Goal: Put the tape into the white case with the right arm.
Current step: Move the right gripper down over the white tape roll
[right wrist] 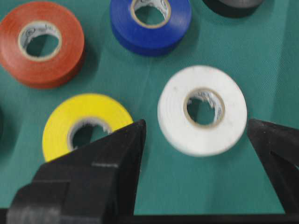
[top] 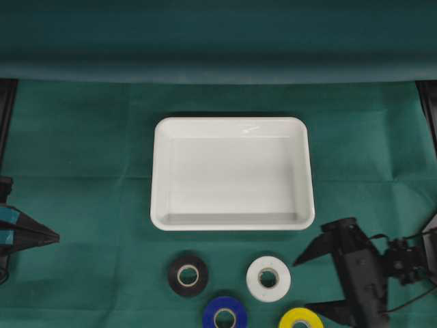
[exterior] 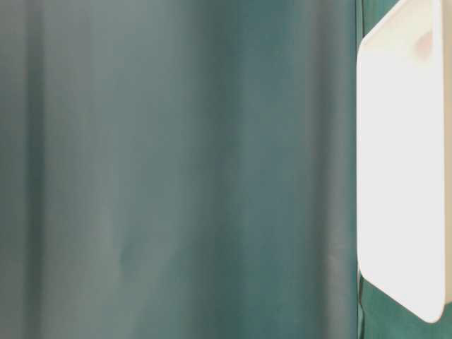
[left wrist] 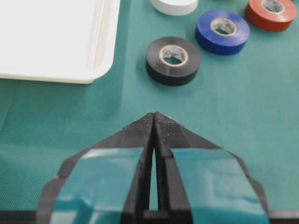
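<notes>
Reaching: right gripper [right wrist: 196,130] spread wide, empty, lined up on white tape [right wrist: 202,110].
Next: lower, clamp, carry to white case [top: 160,178].
Left gripper [left wrist: 154,122]: clenched, idle.

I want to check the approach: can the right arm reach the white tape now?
Probably yes. The right gripper is open, the white tape lies just ahead of its fingers, and nothing stands between them.

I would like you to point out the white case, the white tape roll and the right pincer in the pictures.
white case [top: 233,125]: overhead view, on its far rim.
white tape roll [right wrist: 175,109]: right wrist view, on its flat top face.
right pincer [top: 313,281]: overhead view, midway between its open fingertips.
</notes>
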### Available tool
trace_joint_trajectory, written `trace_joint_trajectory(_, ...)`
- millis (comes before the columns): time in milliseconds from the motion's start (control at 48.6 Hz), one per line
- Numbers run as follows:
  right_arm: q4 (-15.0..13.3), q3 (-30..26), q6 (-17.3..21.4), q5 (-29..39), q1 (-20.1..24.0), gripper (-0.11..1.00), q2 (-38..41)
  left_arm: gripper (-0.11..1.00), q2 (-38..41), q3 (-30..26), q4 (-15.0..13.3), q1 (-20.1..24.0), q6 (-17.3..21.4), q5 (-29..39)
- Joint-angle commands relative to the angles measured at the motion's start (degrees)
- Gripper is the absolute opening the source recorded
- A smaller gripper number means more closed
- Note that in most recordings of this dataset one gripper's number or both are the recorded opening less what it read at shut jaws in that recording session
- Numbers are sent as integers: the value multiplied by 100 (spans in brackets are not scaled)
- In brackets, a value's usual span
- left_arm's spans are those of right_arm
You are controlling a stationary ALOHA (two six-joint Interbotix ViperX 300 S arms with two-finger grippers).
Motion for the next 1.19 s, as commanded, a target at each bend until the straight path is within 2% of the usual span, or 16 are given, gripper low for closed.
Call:
trace_joint_trajectory(0, 26, -325, 9, -9, 18, 66, 229, 0, 53, -44, -9, 0, 0, -44)
trace_joint_trajectory(247, 26, -694, 149, 158, 26, 66, 721, 0, 44, -44, -9, 9, -9, -53)
trace_joint_trajectory(535, 18, -791, 246, 352, 18, 66, 870, 0, 35, -44, -18, 18, -9, -44)
trace_joint_trajectory(679, 26, -976, 589, 589, 18, 66, 967, 0, 44, -44, -9, 26, -9, -44)
trace_joint_trajectory(967, 9, -1503, 1714, 1433, 18, 66, 1301, 0, 35, -44, -9, 26, -9, -44)
trace_joint_trajectory(1049, 0, -1582, 1881, 1591, 18, 66, 1354, 0, 35, -44, -9, 26, -9, -44)
trace_joint_trajectory(1173, 0, -1591, 1925, 1644, 18, 66, 1380, 0, 44, -44, -9, 26, -9, -44)
